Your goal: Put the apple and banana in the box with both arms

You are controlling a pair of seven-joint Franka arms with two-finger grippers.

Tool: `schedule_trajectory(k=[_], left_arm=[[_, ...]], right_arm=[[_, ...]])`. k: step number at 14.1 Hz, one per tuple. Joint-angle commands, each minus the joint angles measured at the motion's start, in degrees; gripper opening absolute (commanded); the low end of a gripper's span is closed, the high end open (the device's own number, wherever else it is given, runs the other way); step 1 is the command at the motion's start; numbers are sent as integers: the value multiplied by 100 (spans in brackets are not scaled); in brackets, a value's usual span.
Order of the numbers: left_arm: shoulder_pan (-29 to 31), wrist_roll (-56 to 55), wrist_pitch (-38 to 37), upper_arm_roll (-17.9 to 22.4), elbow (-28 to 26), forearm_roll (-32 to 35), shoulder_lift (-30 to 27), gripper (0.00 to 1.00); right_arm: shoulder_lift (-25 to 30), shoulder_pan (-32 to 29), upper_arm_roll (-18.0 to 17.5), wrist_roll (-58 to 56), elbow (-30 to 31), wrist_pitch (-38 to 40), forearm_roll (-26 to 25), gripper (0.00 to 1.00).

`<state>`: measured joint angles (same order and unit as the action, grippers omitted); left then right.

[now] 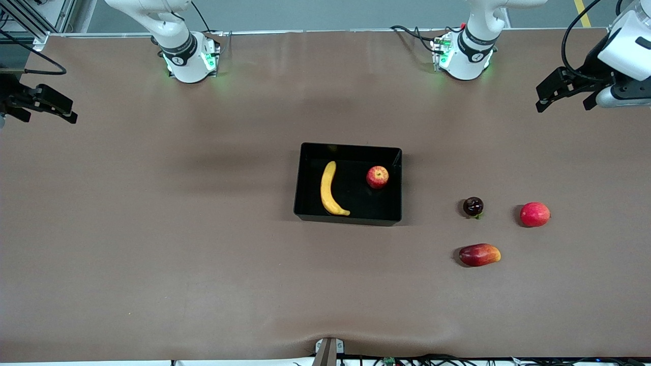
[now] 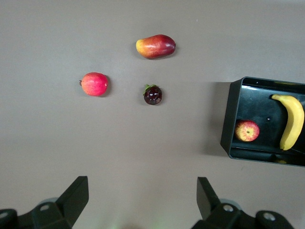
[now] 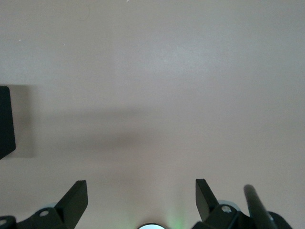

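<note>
The black box (image 1: 351, 149) sits mid-table. In it lie the yellow banana (image 1: 330, 190), toward the right arm's end, and the red apple (image 1: 377, 177), toward the left arm's end. My left gripper (image 1: 563, 104) hangs open and empty in the air over the left arm's end of the table. In its wrist view my left gripper (image 2: 141, 186) has only bare table between its fingers, with the box (image 2: 231, 119), apple (image 2: 247, 130) and banana (image 2: 291, 121) off to one side. My right gripper (image 1: 51, 119) is open and empty over the right arm's end. In its wrist view my right gripper (image 3: 141, 188) is over bare table, with a corner of the box (image 3: 5, 121) at the edge.
Three loose fruits lie on the table between the box and the left arm's end: a dark round fruit (image 1: 473, 206), a smooth pink-red round fruit (image 1: 534, 214) and, nearer the front camera, an elongated red-and-orange fruit (image 1: 479, 254). The brown tabletop (image 1: 178, 229) spreads around them.
</note>
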<state>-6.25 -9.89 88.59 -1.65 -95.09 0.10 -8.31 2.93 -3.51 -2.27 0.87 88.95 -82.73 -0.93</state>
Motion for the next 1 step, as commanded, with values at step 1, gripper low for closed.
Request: schedule_trajectory(k=[1], left_arm=[[1,4,-131,-2,149,-1,119,100]], right_arm=[[41,-97,-81,1,-18,55,-83,100]])
